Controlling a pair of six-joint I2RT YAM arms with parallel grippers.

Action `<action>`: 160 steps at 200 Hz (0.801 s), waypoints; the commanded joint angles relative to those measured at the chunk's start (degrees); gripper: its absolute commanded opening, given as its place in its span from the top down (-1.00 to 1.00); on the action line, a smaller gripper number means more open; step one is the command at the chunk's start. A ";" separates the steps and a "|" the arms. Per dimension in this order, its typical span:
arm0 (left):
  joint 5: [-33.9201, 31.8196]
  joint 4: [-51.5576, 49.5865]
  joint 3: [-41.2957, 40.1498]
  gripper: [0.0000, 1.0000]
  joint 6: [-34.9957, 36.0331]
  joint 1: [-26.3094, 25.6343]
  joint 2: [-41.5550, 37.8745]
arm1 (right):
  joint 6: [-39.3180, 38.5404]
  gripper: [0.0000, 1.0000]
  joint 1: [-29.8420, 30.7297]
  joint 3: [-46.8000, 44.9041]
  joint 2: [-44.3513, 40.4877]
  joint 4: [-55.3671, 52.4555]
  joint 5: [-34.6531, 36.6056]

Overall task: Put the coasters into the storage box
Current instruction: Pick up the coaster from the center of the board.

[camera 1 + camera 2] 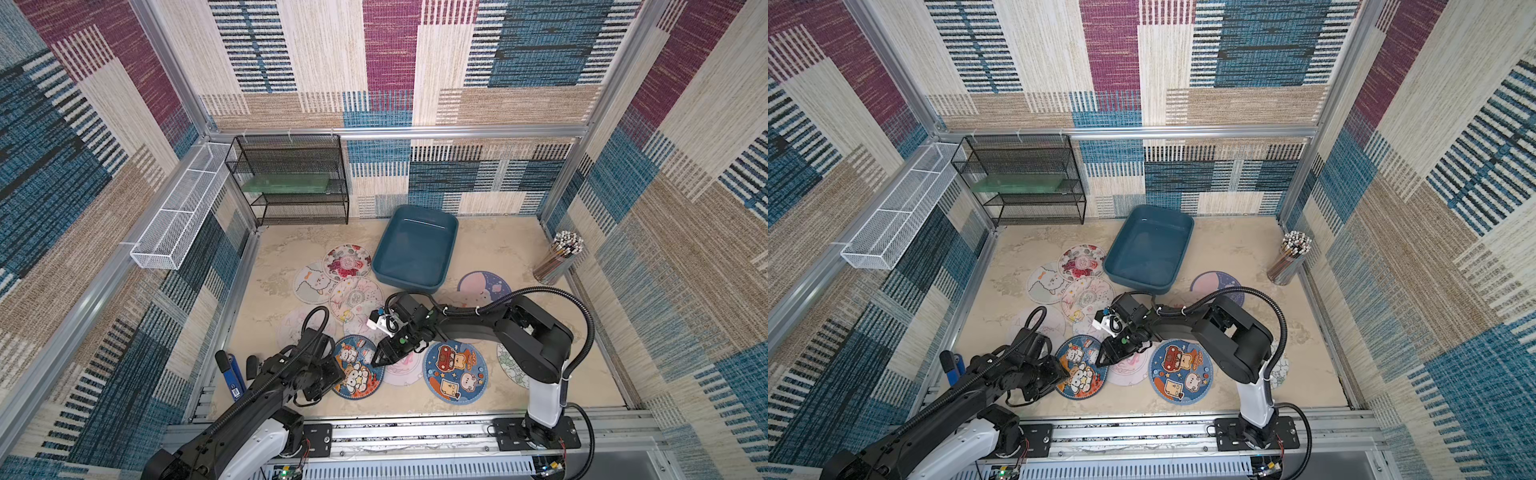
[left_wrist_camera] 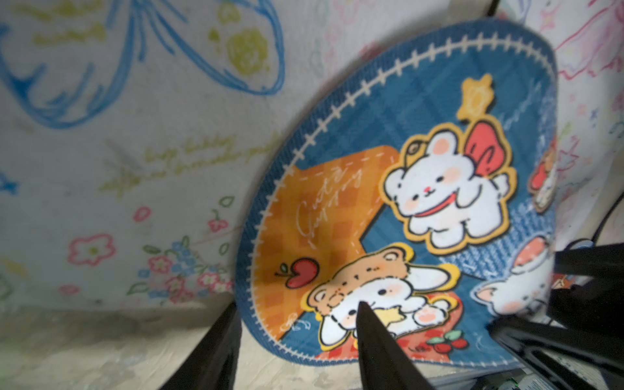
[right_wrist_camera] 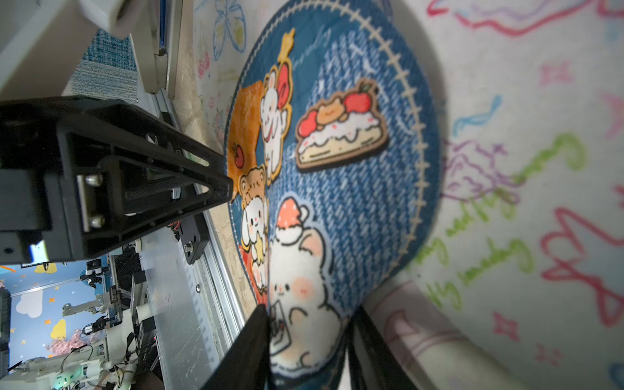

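Closing on the blue coaster [image 1: 356,370]
Narrow-jawed, the right gripper [image 3: 310,309] was closing on its rim; the left gripper [image 2: 297,305] stood half-wide astride the opposite edge (box [image 1: 405,283] well apart, farther back).

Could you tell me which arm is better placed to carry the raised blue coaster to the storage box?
Likely right: the right tool straddles the blue coaster at its edge, and that arm stretches just before the storage box. The left tool sits farther from the box.

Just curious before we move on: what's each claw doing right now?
Left gripper: fingers astride the blue coaster; grip cannot be told.
Right gripper: fingers astride its opposite edge; cannot be told.
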 commanded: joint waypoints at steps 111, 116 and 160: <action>-7.60 -10.83 13.23 -0.56 3.78 -0.05 0.41 | -4.97 0.88 -6.58 14.07 -11.14 -18.84 5.63; -7.99 -10.97 14.41 -0.56 4.09 -0.05 0.79 | -5.62 0.89 -7.63 15.23 -11.63 -20.23 6.26; -7.30 -9.04 21.65 -0.62 5.95 -0.01 5.82 | -8.25 0.87 -19.94 23.83 -12.09 -24.18 9.46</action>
